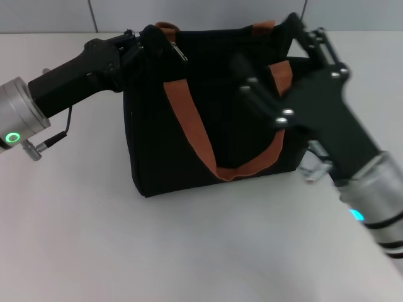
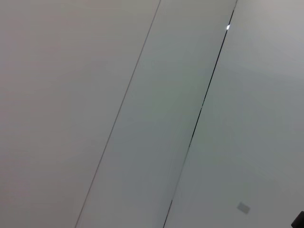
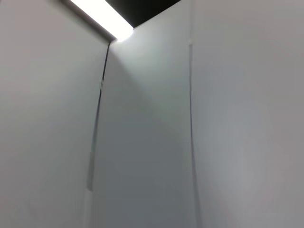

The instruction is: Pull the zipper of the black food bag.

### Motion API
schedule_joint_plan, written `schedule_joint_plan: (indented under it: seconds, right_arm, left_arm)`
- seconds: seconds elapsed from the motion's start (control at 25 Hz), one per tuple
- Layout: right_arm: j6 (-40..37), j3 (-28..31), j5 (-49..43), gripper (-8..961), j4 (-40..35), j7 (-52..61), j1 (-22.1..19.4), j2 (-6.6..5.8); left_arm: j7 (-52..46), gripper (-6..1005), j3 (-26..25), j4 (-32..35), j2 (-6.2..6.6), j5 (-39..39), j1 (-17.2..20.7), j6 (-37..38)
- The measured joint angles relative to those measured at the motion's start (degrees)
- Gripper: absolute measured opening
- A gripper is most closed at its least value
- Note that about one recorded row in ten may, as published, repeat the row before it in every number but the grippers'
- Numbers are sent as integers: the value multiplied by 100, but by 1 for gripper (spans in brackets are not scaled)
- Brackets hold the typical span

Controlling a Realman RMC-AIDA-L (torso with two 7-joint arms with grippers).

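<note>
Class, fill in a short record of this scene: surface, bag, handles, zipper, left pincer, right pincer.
surface: pale table
bag: black bag, upright on the table
handles: orange-brown straps
zipper: silvery pull at the top, near the left corner
left pincer: left pincer at the bag's top left corner, by the pull
right pincer: right pincer at the bag's top right corner

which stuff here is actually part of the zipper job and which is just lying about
Part of the job:
- black food bag with orange-brown straps
- zipper, silvery tab at the bag's top
- left gripper at the bag's top left corner
- right gripper at the top right corner

Just there:
- white table
</note>
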Motion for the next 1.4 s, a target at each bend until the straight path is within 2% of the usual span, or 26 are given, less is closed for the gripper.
schedule_joint_plan:
  seconds: [0.04,0.12,0.16,0.2,0.24,0.32,0.4,0.56,0.68,0.76,1.4]
  right_arm:
    - [-126,10,-149,819,-209,938,-23,-56]
    - [-346,7,-410,819,-988,2665,4,-43]
    - [-419,-2,-514,819,-1473,3508,59,32]
    - [-521,-64,-740,819,-2610,5446,176,222]
    - [-521,-64,-740,819,-2610,5446,176,222]
    - [-530,-136,-836,819,-3208,7062,231,264]
    - [-586,-194,-855,819,-3383,8681,313,248]
    - [-435,-255,-858,819,-3275,9470,527,254]
    - [-101,-418,-862,818,-2938,9604,706,280]
    - [133,-449,-857,818,-2534,9331,786,282]
    - [277,-187,-802,819,-2125,8162,842,282]
  left_arm:
    - [0,95,1,-1,0,0,-7,-1]
    - [1,95,3,-2,1,-1,-13,-4]
    - [1,95,3,-1,2,-1,-14,-3]
    - [1,95,3,0,2,-1,-16,0]
    - [3,96,4,-1,2,0,-29,11]
    - [6,96,4,-4,-1,0,-49,38]
    - [85,96,25,3,-2,-1,-59,93]
    - [283,96,92,-30,-7,-1,-116,188]
    - [288,96,100,-35,-7,0,-134,224]
    - [297,96,120,-37,-11,0,-157,240]
    - [309,94,267,-42,-18,-1,-213,244]
